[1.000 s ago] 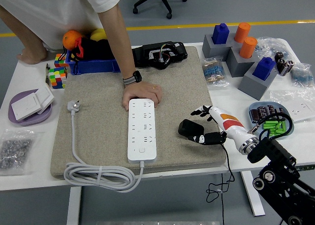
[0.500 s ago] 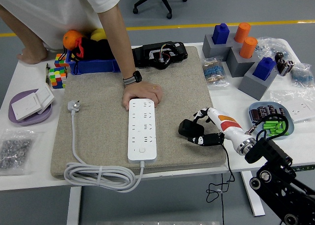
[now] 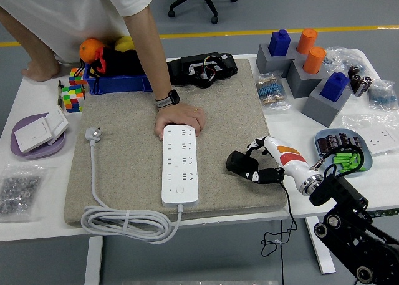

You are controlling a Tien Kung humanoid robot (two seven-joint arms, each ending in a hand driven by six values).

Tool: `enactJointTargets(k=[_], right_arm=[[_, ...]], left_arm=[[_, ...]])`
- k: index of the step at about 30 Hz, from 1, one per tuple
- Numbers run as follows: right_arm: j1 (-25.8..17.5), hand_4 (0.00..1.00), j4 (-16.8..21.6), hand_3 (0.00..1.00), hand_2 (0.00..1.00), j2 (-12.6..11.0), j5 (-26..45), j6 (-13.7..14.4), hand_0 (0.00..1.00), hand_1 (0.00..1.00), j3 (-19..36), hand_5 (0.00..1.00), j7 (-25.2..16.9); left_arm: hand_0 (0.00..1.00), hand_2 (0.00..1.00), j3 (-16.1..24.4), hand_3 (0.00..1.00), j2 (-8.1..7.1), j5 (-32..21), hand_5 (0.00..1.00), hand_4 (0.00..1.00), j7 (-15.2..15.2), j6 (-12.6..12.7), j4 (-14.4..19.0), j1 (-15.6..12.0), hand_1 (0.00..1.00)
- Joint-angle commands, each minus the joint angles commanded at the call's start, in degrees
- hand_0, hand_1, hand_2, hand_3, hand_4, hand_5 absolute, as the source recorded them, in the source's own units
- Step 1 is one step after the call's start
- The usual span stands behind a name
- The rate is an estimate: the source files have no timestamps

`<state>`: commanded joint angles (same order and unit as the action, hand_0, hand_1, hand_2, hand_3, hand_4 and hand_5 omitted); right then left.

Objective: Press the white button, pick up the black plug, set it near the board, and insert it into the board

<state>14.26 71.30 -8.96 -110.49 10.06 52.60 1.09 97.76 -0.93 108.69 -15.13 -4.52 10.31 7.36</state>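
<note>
White table, bearing everything else. On it a big grey mat, covering most of the middle.

At the far side a person in a white shirt, leaning in, one hand (watch on the wrist) pressed flat on the far end of the board. Other hand planted on the table's far left corner.

Long white board lying lengthwise on the mat, sockets up, white button near its near end. Grey cable looping off that end along the mat's near edge, then running up the left side to a white plug lying loose.

Right hand reaching in from the lower right, white with an orange patch, over the mat's right part. Fingers clasped around the black plug, still resting on the mat, right of the board and clearly apart from it (not yet at any socket). Thin black wire hanging off the table edge below the wrist.

Left arm nowhere in sight.

Around the mat: grey blocks with blue and orange pegs at far right, black case at the far edge, blue bin with fruit, purple dish at left, small tray with green bits at right.
</note>
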Motion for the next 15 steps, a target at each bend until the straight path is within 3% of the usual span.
enactJointTargets(k=[9,10,15], right_arm=[[-0.1,0.878,-0.1,0.464,0.632,0.0,0.6,1.1,0.511,0.645,-1.4,0.085,-1.8],[-0.1,0.846,-0.1,0.443,0.579,0.0,0.7,1.3,0.445,0.560,-1.5,0.002,-2.1],[0.0,0.846,-0.1,0.443,0.579,0.0,1.1,2.8,0.445,0.560,-2.1,0.002,-4.0]], left_arm=[[0.826,0.763,0.0,0.795,0.00,0.1,0.483,0.576,-0.1,-0.1,0.0,-0.2,0.790],[0.826,0.763,0.0,0.795,-0.03,0.1,0.484,0.577,-0.1,-0.1,0.0,-0.2,0.790],[0.826,0.763,-0.1,0.795,-0.12,0.1,0.484,0.577,-0.1,-0.1,0.0,-0.2,0.790]])
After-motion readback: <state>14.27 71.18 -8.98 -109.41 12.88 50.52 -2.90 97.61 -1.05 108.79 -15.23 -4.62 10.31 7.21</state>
